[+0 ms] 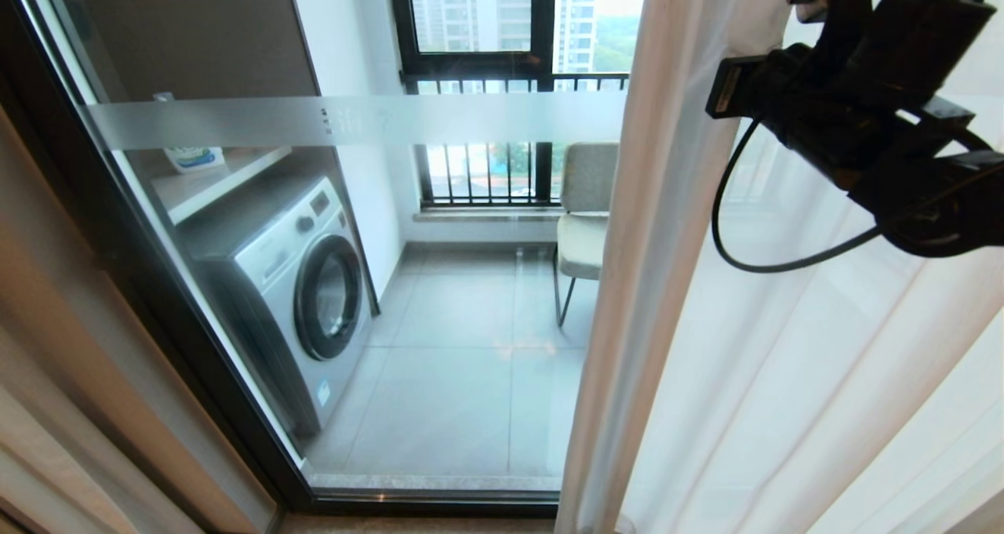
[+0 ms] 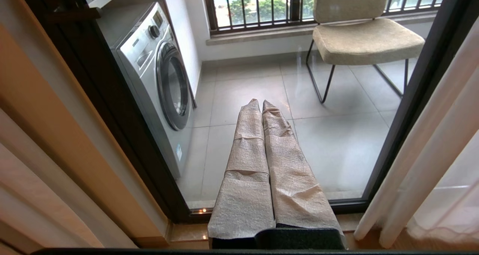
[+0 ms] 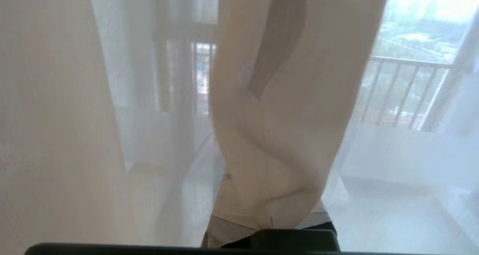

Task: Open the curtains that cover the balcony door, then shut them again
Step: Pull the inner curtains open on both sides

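The right gripper (image 3: 262, 142) is pinched on the sheer curtain (image 1: 784, 377) — thin cloth could slip free or snag — while the left gripper (image 2: 262, 105) idles, pressed together.

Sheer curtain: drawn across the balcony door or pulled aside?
Partly aside. The sheer curtain covers only the right; the balcony door glass on the left is bare, showing the washing machine.

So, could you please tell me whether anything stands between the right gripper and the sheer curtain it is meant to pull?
Nothing visible does. The right gripper is already in the folds of the sheer white curtain, its jaws shut with the cloth draped over them. To that curtain's left the balcony door glass is bare, with nothing before it.
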Motion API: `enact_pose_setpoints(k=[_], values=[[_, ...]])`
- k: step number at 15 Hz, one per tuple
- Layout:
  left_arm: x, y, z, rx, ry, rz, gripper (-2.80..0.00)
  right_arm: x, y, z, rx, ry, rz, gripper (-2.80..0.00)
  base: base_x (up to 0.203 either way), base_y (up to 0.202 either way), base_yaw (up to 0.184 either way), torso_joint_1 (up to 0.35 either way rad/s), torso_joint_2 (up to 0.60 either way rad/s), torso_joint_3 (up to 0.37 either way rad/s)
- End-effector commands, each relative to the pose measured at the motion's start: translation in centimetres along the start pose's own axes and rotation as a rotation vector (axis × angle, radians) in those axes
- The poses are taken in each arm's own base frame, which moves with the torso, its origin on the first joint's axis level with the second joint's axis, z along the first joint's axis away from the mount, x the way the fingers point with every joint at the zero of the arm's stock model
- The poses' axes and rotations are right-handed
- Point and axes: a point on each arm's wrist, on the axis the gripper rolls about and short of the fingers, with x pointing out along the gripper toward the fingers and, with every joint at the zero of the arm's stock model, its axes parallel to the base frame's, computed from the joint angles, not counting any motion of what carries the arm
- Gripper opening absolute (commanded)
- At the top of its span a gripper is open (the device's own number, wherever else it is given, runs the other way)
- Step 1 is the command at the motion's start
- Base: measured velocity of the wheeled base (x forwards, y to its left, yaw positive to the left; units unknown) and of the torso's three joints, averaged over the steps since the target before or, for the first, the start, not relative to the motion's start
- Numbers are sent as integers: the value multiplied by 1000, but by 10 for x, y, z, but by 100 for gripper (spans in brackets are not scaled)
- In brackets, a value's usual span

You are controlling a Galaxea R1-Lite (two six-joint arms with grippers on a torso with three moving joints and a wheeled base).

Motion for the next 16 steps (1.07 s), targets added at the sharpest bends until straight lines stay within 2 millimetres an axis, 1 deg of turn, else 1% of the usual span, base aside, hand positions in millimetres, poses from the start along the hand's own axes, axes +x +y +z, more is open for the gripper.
enact_pose_setpoints(k=[1, 3, 6, 12, 13, 16], values=[[0, 0, 0, 1, 0, 0, -280, -3, -6, 5, 0, -21, -15, -280, 0, 0, 0, 0, 0, 0], [0, 0, 0, 1, -1, 0, -280, -5, -13, 9, -7, -30, -36, -280, 0, 0, 0, 0, 0, 0], [0, 0, 0, 1, 0, 0, -280, -12, -31, 14, -45, -27, -78, -280, 0, 0, 0, 0, 0, 0], [0, 0, 0, 1, -1, 0, -280, -43, -74, 25, -84, -16, -189, -280, 0, 0, 0, 0, 0, 0], [0, 0, 0, 1, 0, 0, -280, -48, -78, 28, -88, -20, -202, -280, 0, 0, 0, 0, 0, 0], [0, 0, 0, 1, 0, 0, -280, -59, -89, 29, -99, -10, -234, -280, 0, 0, 0, 0, 0, 0]])
